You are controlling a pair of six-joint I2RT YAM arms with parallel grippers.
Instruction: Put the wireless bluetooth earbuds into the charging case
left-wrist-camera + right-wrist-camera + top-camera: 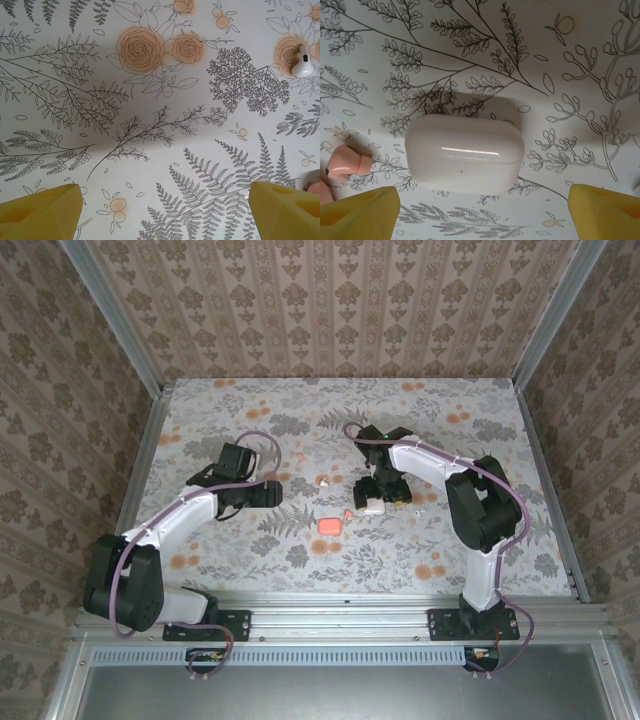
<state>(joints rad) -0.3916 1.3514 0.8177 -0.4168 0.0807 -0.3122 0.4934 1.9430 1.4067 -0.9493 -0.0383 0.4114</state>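
Two grippers stand with jaws wide apart, neither clamped on anything. Furthest left, the left gripper (162, 220) hangs over the table (100, 165), a matte sheet printed with grey ferns and orange roses. One white earbud (303, 61) lies beyond it and off to the right, a glossy little bean with a short stem, resting on its side. The arm looks parked within reach of that bud but not lined up on it.

Right of it in the top view, a coral-pink case (331, 526) sits near the middle of the table, a small rounded pebble lying flat.

Further right, the right gripper (480, 217) hovers low over the white charging case (464, 152). The case lies just ahead of the jaws and between their lines, untouched, so I judge this a grasp being set up. It is smooth, shiny plastic, a rounded oblong with its lid shut. A coral-pink earbud (347, 166), dull-sheened and stubby, lies just beside the case on its left. The lid probably has to come open before any bud can go in.
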